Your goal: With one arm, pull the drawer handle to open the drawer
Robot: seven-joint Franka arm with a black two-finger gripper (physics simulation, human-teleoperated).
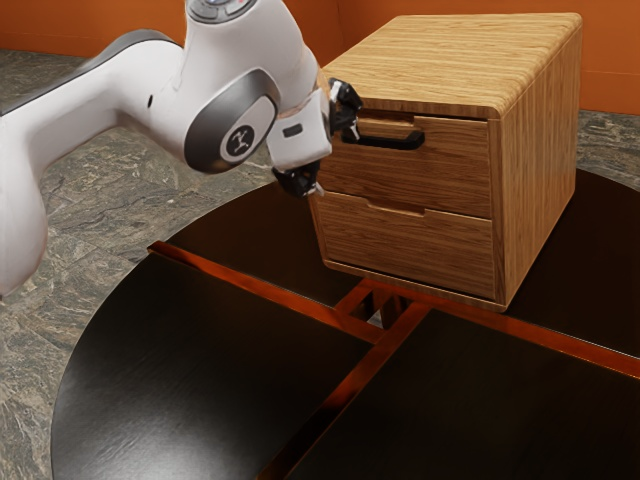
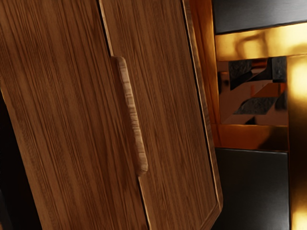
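As the white arm comes in from the exterior view's left, it is bent at the elbow and levelled off, wrist turned so the hand faces the front of the cabinet; the gripper is right up against the near end of the black handle; whether it is clenched on that handle or released, I cannot tell from here. The handle sits on the top drawer, high on the cabinet's front, just under the top board; its long axis lies level across the drawer front, running from the gripper toward the exterior view's right; it stands off the wood and faces out toward the arm. Below it is the lower drawer, front flush; the cabinet stands upright on the dark round table. In the wrist view, close wood grain, and a raised wooden lip running along the seam between two drawer fronts.
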